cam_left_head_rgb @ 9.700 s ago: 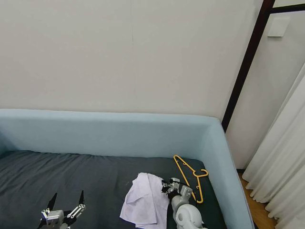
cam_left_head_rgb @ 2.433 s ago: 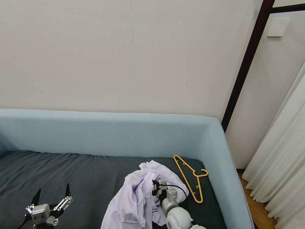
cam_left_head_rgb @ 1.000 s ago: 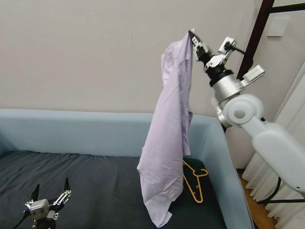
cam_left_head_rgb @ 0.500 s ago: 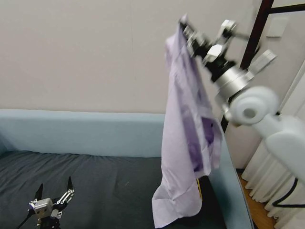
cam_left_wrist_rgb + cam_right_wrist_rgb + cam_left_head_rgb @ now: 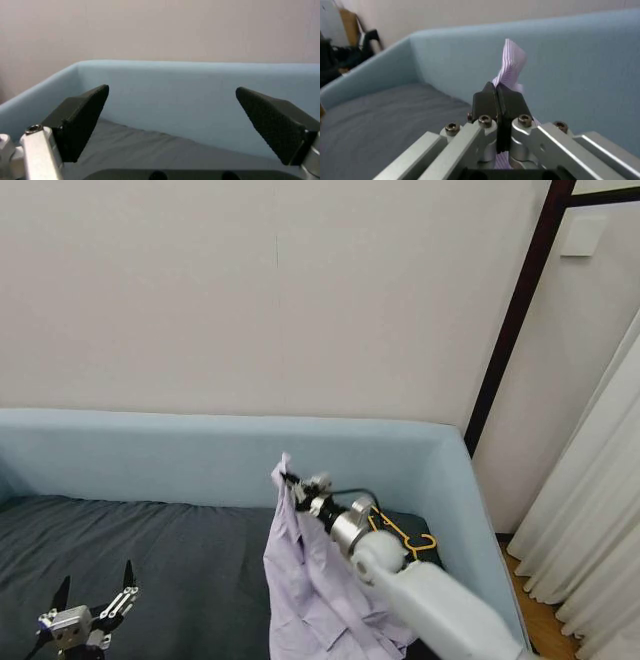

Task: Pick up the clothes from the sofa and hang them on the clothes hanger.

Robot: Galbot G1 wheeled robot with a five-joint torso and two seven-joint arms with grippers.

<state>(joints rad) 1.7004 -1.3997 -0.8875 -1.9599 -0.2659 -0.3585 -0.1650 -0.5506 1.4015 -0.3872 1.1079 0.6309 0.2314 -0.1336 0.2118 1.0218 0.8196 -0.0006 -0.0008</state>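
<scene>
A pale lilac shirt [image 5: 320,590] hangs from my right gripper [image 5: 291,479] and pools on the dark sofa seat. The gripper is shut on the shirt's upper edge, just in front of the light blue backrest. In the right wrist view the closed fingers [image 5: 496,100] pinch the striped lilac cloth [image 5: 512,62], which sticks up past them. An orange clothes hanger [image 5: 402,538] lies on the seat to the right, partly hidden by my right arm. My left gripper [image 5: 93,604] hovers low at the left over the seat, open, with its black pads [image 5: 80,119] wide apart and nothing between them.
The light blue sofa [image 5: 200,455] has a raised backrest and a right armrest [image 5: 470,530]. A dark grey seat cushion [image 5: 150,560] stretches left. White curtains [image 5: 600,560] and a dark door frame [image 5: 510,330] stand at the right.
My right arm has come up from just above the seat, bringing the shirt with it. The shirt now hangs from the gripper. The left gripper has moved a little to the left.
</scene>
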